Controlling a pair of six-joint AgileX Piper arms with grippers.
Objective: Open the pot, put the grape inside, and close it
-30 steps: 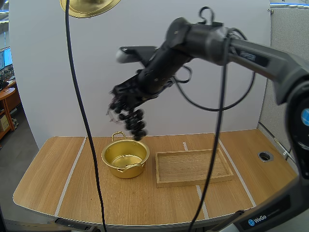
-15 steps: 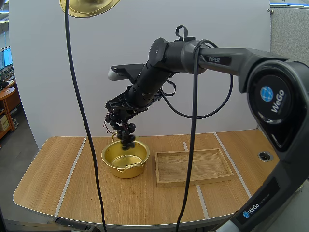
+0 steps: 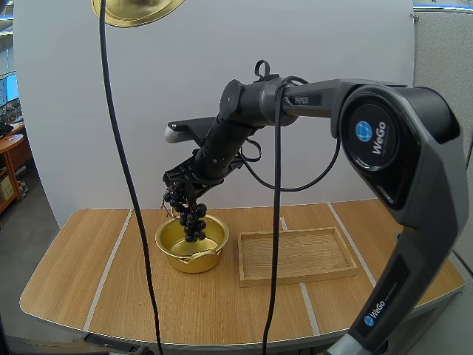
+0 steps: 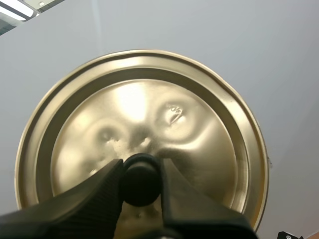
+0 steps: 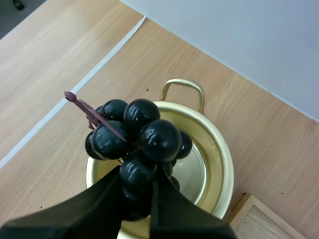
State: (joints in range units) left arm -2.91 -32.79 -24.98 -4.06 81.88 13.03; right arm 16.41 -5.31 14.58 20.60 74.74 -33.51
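Lid [image 4: 149, 99] off, pinched by left end effector [image 4: 141, 172]; right end effector [image 5: 137, 184] grips grapes [image 5: 149, 139], seemingly at centre-left pot [image 3: 185, 260] rim; release, closing remain

A robotics lab; taped wooden table [image 3: 89, 274] before a white screen [image 3: 81, 111].

Shiny gold all over the pot [image 3: 177, 259], rim and handles alike. Same brassy gold on the lid [image 4: 199, 124], with pale glints, around a matt black knob [image 4: 140, 186]. Glossy black for the grapes [image 5: 149, 139], each with a small white highlight; dull reddish purple for the stem [image 5: 84, 110]. Pale wood with fine straight grain on the tray [image 3: 295, 255]. Warmer light-brown grain across the table [image 3: 74, 281], crossed by thin whitish stripes [image 3: 111, 266]. Matt black on the left gripper [image 4: 140, 167] and right gripper [image 5: 137, 174], fine ribbing inside the left one. Dark grey on the right arm [image 3: 414, 222], with white lettering and a round blue badge [image 3: 365, 132].
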